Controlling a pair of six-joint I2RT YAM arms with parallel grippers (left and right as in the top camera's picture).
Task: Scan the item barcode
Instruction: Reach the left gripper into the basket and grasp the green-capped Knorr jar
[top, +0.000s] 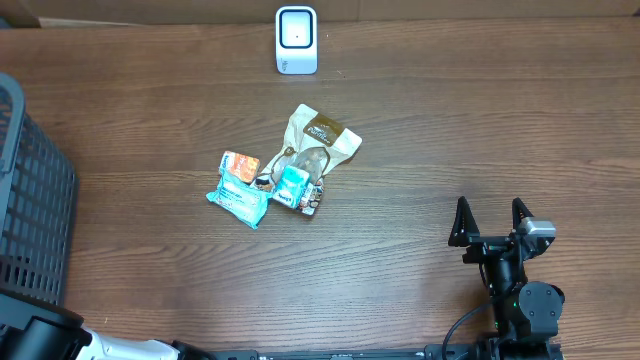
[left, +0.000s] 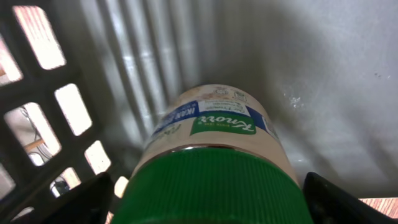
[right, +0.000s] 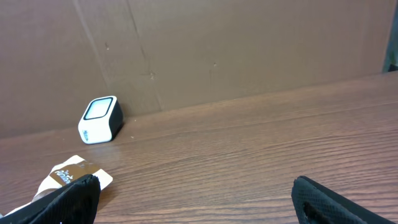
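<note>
Left edge: black basket. Inside it, seen by the left wrist camera, a cream-labelled jar with green lid. Left fingers sit either side of the lid; they stand clear and do not pinch it yet. Centre of bench: loose pile of snack packets. Far centre: white scanner, upright, apart from the pile. Near right: right fingers spread wide, holding nothing.
</note>
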